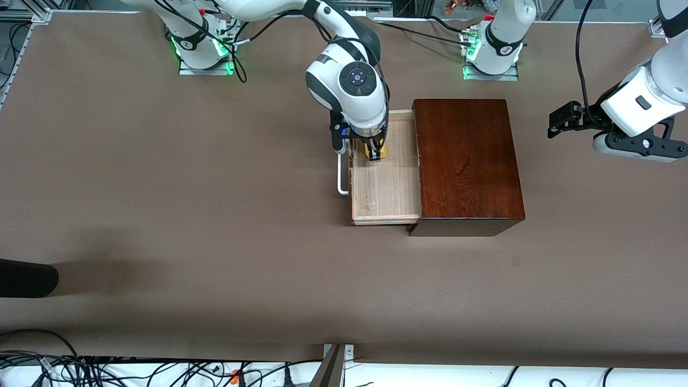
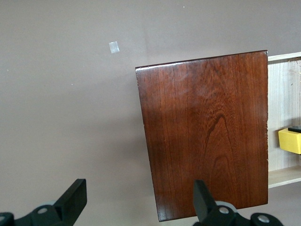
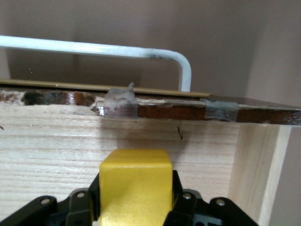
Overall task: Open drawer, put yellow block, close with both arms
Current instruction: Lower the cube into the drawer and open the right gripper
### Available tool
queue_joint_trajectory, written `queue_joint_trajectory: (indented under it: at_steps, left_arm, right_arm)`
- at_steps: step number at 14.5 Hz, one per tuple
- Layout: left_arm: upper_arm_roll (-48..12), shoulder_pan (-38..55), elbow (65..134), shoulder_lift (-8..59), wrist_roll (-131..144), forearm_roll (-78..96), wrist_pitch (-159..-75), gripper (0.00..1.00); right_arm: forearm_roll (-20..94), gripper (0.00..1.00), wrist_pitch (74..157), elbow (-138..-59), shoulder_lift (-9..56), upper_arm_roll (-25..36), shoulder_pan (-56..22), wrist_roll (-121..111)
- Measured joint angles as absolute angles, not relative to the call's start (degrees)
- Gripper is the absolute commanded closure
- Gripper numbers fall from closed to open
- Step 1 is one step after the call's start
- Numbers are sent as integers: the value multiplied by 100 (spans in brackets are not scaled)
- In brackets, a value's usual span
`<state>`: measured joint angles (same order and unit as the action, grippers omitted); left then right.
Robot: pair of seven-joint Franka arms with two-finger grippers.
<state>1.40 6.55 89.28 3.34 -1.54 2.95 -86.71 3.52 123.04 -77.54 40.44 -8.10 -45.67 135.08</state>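
The drawer point(image 1: 387, 183) stands pulled out of the dark mahogany box point(image 1: 467, 161) toward the right arm's end, its white handle point(image 1: 342, 174) leading. My right gripper point(image 1: 374, 153) reaches down into the pale tray, shut on the yellow block point(image 1: 374, 150). In the right wrist view the yellow block point(image 3: 134, 165) sits between the black fingers point(image 3: 175, 188), close to the drawer front and the handle point(image 3: 186, 70). I cannot tell whether it touches the tray floor. My left gripper point(image 1: 559, 121) hangs open over the table beside the box point(image 2: 207, 132), holding nothing, the block point(image 2: 289, 140) visible past it.
A black rounded object point(image 1: 27, 278) pokes in at the table edge toward the right arm's end. A small pale patch point(image 1: 516, 262) lies on the brown table, nearer the camera than the box. Cables run along the front edge.
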Motion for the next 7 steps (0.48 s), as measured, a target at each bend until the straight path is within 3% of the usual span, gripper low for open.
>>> queue_joint_trajectory:
  at_steps: [1,2,7]
  left_arm:
    - [140,655,8928,334,-154,295,-8671,0]
    - [140,655,8928,334,-154,295,-8674,0]
    - [137,662,8916,333,-154,295,-8698,0]
  right_arm:
    - [326,7,12303,-7753,4044,-810,-4568,13512]
    - [318,0,12300,-7753,4044,-810,-4569,13519]
    - [318,0,11881,-7468,4025,-690,-4518,13539]
